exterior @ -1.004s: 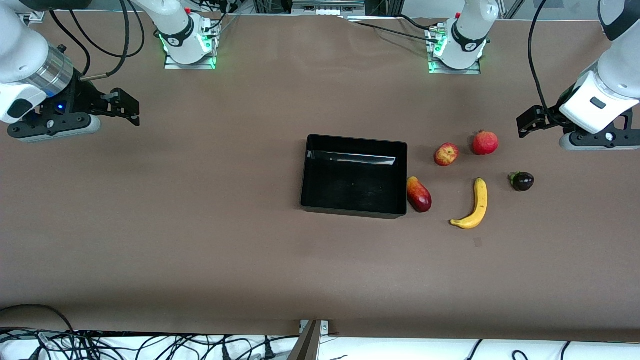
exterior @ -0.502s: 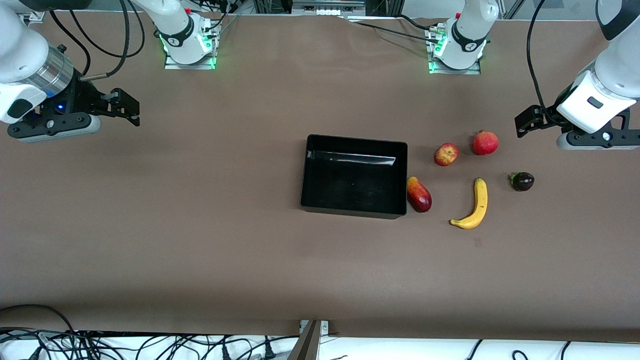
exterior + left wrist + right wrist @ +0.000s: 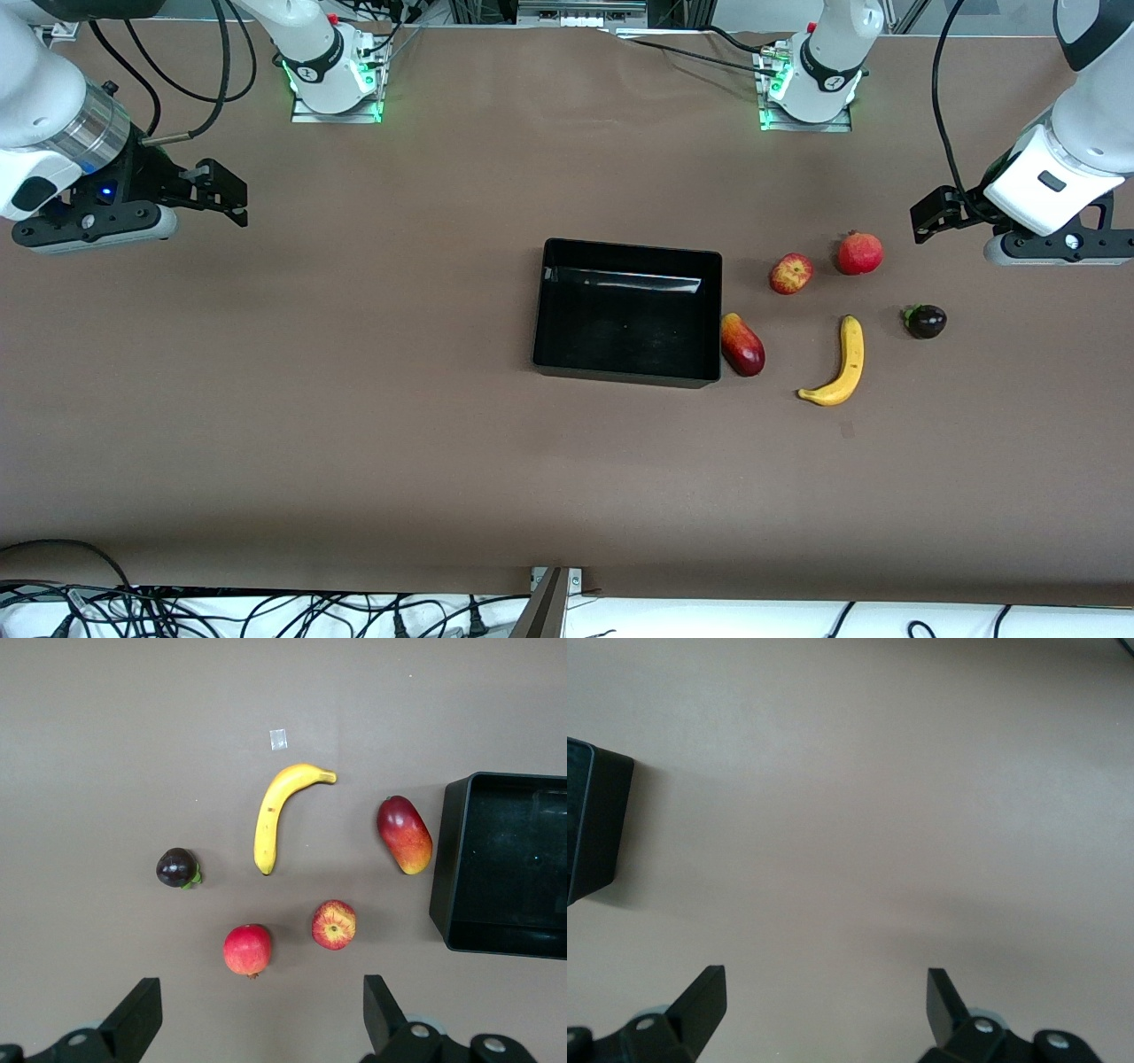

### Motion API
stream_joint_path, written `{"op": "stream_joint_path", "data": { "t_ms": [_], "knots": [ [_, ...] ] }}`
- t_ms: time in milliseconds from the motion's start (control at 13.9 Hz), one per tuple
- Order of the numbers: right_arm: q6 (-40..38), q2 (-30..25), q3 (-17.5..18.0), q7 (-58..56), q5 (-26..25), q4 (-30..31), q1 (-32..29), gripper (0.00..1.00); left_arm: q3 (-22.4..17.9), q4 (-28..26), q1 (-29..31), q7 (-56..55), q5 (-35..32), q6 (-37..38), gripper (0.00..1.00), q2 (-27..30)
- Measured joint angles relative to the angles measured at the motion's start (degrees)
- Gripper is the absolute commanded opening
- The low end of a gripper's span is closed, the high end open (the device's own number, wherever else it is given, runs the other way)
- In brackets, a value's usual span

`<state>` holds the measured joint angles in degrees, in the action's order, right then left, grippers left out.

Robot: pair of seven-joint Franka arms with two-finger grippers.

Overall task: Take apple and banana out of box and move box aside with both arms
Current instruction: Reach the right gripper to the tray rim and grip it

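The black open-top box [image 3: 542,306] stands mid-table with nothing in it. The yellow banana [image 3: 842,363] and the red-and-yellow apple [image 3: 790,273] lie on the table beside it, toward the left arm's end. My left gripper [image 3: 930,213] hangs open over bare table next to the pomegranate, holding nothing. The left wrist view shows the banana [image 3: 273,815], the apple [image 3: 334,924] and the box wall [image 3: 450,859] ahead of the left gripper [image 3: 263,1019]. My right gripper [image 3: 226,190] waits open over the right arm's end of the table. In its own view the right gripper [image 3: 826,1001] sees one box corner [image 3: 602,824].
A red pomegranate [image 3: 859,253] lies beside the apple. A red-orange mango [image 3: 742,344] rests against the box's outer wall. A small dark purple fruit [image 3: 925,321] sits nearest the left arm's end. Cables run along the table's near edge [image 3: 266,611].
My left gripper has drifted slightly toward the fruits and the robots' bases. The right arm, the box and the fruits have not moved.
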<state>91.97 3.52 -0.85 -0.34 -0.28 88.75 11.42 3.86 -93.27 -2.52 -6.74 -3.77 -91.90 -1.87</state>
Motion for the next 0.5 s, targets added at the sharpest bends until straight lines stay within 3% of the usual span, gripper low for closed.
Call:
{"op": "stream_joint_path", "data": {
  "t_ms": [215,502],
  "knots": [
    [0.5,0.6,0.3,-0.2,0.0,0.0,0.6,1.00,0.0,0.0,-0.2,0.0,0.0,0.0,1.00,0.0],
    [0.3,3.3,0.9,-0.2,0.1,0.7,6.3,1.00,0.0,0.0,-0.2,0.0,0.0,0.0,1.00,0.0]
  ]
}}
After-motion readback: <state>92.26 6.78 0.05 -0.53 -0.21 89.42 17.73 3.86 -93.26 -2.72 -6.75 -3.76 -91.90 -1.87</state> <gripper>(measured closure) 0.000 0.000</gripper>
